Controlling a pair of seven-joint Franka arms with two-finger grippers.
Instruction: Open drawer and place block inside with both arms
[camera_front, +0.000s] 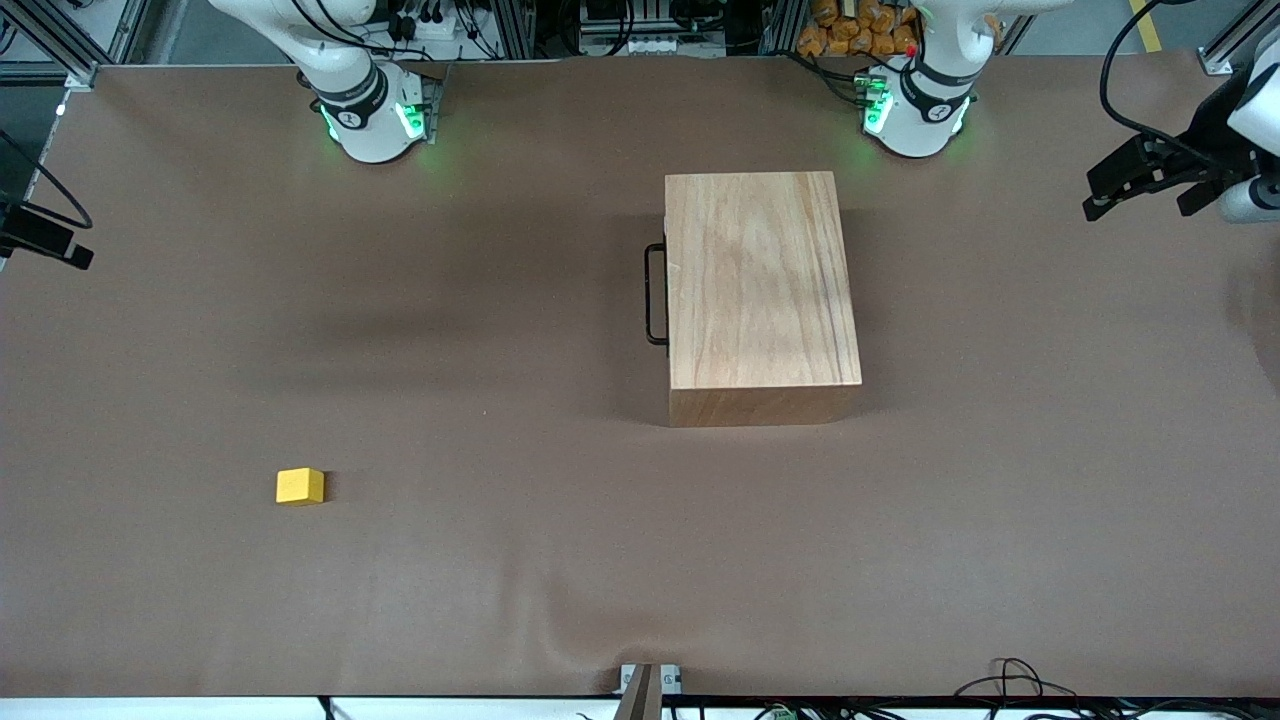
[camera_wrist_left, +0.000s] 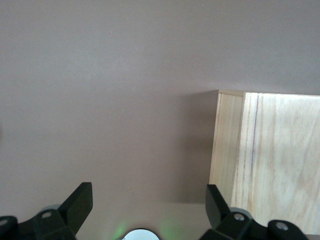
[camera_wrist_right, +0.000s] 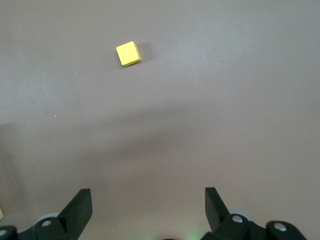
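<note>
The light-wood box (camera_front: 760, 290) stands on the brown table near the left arm's base (camera_front: 915, 110). Its drawer is pushed fully in. The black loop handle (camera_front: 655, 295) faces the right arm's end of the table. The yellow block (camera_front: 300, 486) lies alone, nearer the front camera and toward the right arm's end. My left gripper (camera_wrist_left: 148, 192) is open and empty, high over bare table beside the box (camera_wrist_left: 280, 160). My right gripper (camera_wrist_right: 147, 195) is open and empty, high over bare table, well short of the block (camera_wrist_right: 128, 53). Both hands show in the front view.
The right arm's base (camera_front: 370, 115) stands along the table edge farthest from the front camera. My black-and-white left hand hangs at the left arm's end of the table. My black right hand hangs at the right arm's end. A clamp (camera_front: 648, 685) sits on the table's front edge.
</note>
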